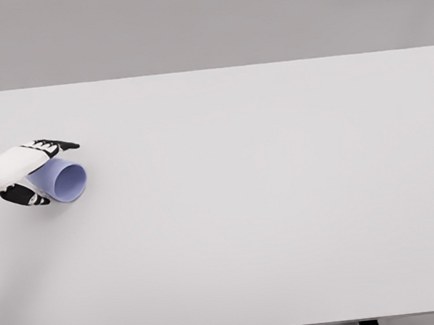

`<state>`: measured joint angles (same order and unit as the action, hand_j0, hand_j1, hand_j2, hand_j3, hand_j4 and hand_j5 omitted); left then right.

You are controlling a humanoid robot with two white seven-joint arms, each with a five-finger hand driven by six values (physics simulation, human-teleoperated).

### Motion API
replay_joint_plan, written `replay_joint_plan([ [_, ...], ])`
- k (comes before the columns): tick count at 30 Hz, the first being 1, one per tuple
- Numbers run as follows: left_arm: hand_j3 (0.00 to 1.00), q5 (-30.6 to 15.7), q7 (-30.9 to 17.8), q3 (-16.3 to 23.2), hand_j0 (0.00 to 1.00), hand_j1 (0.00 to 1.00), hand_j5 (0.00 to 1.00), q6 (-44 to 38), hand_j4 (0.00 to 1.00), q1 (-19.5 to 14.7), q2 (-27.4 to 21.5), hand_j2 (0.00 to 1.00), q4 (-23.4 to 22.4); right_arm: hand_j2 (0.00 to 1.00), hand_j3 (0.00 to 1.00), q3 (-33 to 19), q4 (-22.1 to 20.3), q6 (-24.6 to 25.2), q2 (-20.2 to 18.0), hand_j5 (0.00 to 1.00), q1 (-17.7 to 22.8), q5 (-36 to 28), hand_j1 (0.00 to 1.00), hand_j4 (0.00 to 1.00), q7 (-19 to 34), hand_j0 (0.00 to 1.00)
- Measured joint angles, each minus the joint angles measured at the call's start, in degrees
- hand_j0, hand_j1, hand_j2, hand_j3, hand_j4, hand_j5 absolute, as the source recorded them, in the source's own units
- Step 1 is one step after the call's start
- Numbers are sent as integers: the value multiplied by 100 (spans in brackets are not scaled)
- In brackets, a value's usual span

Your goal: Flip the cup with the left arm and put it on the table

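Cup (65, 182), apparently tilted, between left hand's open fingers and thumb near table (285, 217) left edge.

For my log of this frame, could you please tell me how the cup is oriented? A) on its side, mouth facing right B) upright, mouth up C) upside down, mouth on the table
A: the cup is tipped sideways between the left hand's open fingers and thumb, its round opening showing rightward.

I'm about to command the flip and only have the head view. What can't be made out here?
- Cup base and rear wall: hidden by the left hand, still open around it.
- Left arm above the wrist: cut off by the left edge.
- Right arm: outside the head view.
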<state>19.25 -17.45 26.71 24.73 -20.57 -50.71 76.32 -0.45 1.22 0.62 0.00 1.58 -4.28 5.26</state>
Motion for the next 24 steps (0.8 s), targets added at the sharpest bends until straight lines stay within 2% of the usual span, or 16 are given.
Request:
replay_joint_plan([
  [10,97,7,-6,13,97,97,97,-5,97,9,64,97,4,100,100,0,0,0,0,100,0,2,100,100,0,100],
  [15,78,9,-94,61,78,78,78,-2,78,9,67,78,29,100,100,0,0,0,0,100,0,0,100,100,0,100],
  [24,79,-33,-118,76,79,79,79,2,79,-9,61,79,72,100,100,0,0,0,0,100,0,-1,100,100,0,100],
])
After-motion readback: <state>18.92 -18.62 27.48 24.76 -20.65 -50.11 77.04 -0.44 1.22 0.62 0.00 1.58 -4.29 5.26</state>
